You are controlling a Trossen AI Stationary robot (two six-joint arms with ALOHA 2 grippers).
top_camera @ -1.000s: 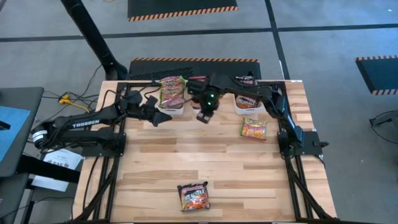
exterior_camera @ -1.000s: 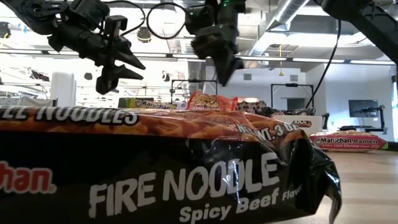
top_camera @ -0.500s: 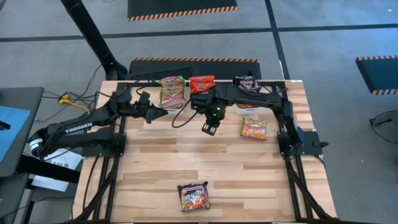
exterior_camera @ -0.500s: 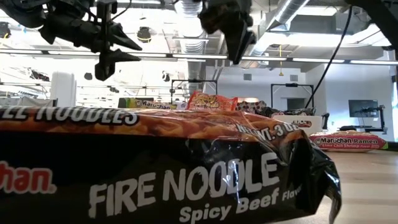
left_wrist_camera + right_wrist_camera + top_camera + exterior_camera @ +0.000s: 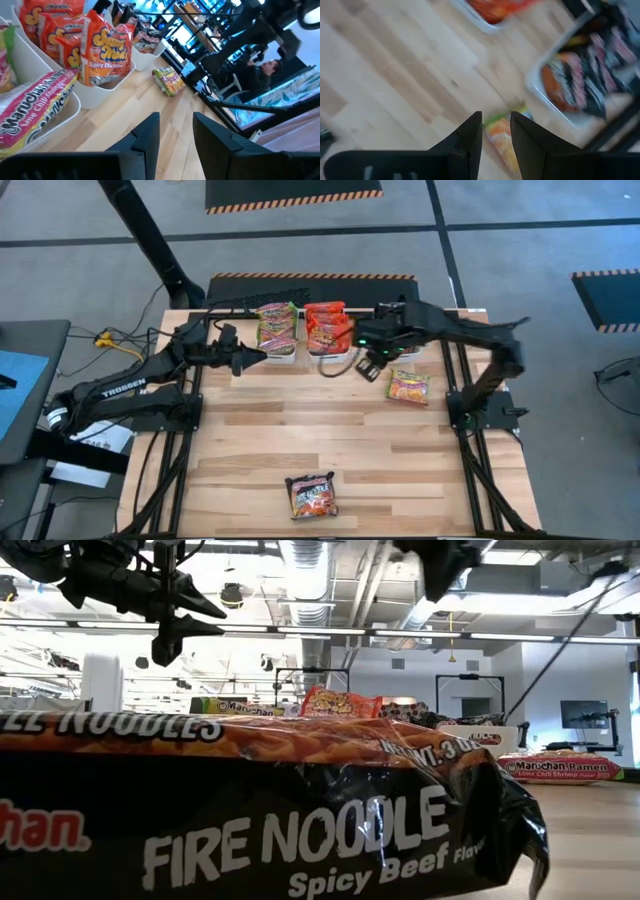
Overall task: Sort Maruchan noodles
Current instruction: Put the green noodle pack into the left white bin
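Observation:
Three white bins stand in a row at the table's far edge. The left bin [image 5: 277, 330] holds green-yellow packets, the middle bin [image 5: 327, 328] red-orange ones [image 5: 102, 47], and the right bin [image 5: 580, 75] black ones. A green-yellow packet [image 5: 408, 387] lies flat on the table in front of the right bin. A black packet [image 5: 311, 495] lies near the front edge. My left gripper [image 5: 255, 358] hovers open in front of the left bin. My right gripper [image 5: 368, 368] hangs open, pointing down, high above the table just left of the green-yellow packet [image 5: 502, 135].
The right arm [image 5: 450, 330] reaches across the right bin and hides most of it. The black packet [image 5: 250, 810] fills the low view's foreground. Bare wood [image 5: 330, 430] lies between the bins and the front packet. Black frame rails [image 5: 465, 420] run along the table's sides.
My right gripper has swung from in front of the middle bin toward the table's right edge and risen, uncovering the red-orange packets in that bin. It now hangs beside the loose green-yellow packet. My left gripper has risen a little.

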